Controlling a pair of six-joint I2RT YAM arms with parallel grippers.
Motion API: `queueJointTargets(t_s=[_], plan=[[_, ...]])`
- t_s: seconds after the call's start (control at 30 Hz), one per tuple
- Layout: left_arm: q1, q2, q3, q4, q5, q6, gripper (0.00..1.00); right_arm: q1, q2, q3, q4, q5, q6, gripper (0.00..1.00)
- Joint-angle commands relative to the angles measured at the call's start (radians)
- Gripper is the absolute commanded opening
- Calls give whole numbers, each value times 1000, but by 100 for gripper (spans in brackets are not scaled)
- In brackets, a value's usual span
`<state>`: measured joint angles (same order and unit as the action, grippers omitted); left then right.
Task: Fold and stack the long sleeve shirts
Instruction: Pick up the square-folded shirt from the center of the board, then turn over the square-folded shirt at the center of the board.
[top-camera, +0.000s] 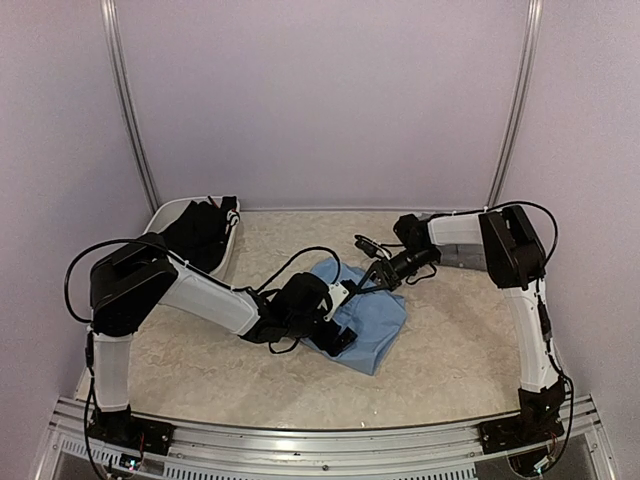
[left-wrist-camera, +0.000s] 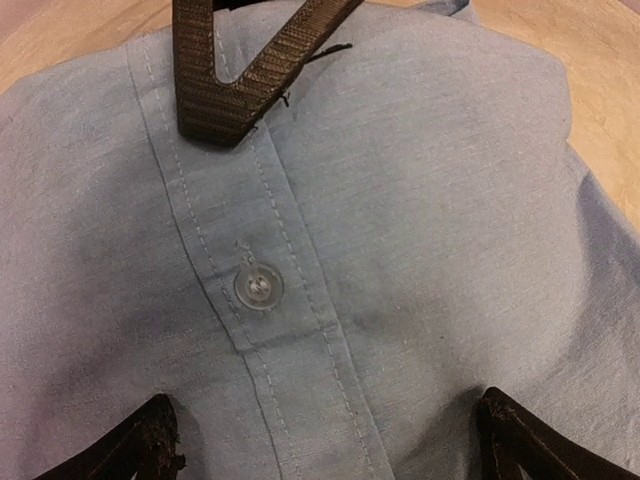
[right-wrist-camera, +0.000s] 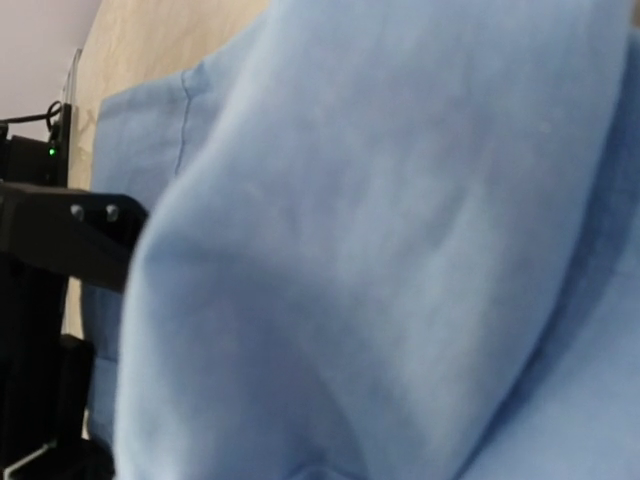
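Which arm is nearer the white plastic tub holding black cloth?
Left: the left arm bends close beside the white plastic tub; the right arm stands across the table.

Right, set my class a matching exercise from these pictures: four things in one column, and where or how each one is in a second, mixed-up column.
Things:
1 blue shirt
2 black cloth
3 button
4 left gripper

Places or states:
A in the white tub
B open, just above the blue shirt
C middle of the table
D on the shirt's stitched front strip

Pairs: 1-C, 2-A, 3-D, 4-B
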<state>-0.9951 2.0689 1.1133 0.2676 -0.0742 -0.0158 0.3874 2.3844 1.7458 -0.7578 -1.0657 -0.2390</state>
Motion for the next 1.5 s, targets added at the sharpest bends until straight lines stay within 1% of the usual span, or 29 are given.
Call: queueJointTargets(t_s=[0.0,0.17,0.27,0.33,0.47,0.53,0.63,0.77,0.9,1.0,1.03,1.13,1.27,1.4,1.47], plan=[[-7,-19,-29,-27,-18,14,99,19,53,1,-61,-21,-28,58],[-8,-28,-35,-27,-36,14,99,10,37,-4,-78,-105,-61,34],[-6,-40,-40,-16,-42,2,99,7,12,-14,-70,-131,-59,15],[-4,-54,-43,-7,-47,-14,99,7,-20,-35,-41,-115,-30,0],[0,-123,-57,17,-108,-62,99,-3,-133,-123,59,-37,59,0],[0,-179,-71,29,-154,-85,99,-13,-192,-154,86,3,97,0],[3,-275,-90,30,-211,-111,99,-31,-281,-174,96,114,149,0],[36,-387,-107,-11,-200,-159,99,-46,-402,-137,65,329,216,0],[106,-475,-122,-70,-123,-222,99,-32,-506,-23,-15,642,264,0],[164,-544,-152,-102,-102,-268,99,36,-556,56,-73,963,255,0],[183,-566,-156,-119,-97,-276,99,64,-556,85,-99,1040,251,0],[225,-613,-158,-184,-120,-274,99,152,-536,120,-129,1310,254,0],[249,-651,-166,-240,-190,-251,99,294,-480,91,-106,1612,251,0],[274,-683,-184,-259,-223,-257,99,446,-336,91,-138,1892,276,0],[284,-700,-194,-264,-229,-269,99,507,-253,123,-197,1959,327,0]])
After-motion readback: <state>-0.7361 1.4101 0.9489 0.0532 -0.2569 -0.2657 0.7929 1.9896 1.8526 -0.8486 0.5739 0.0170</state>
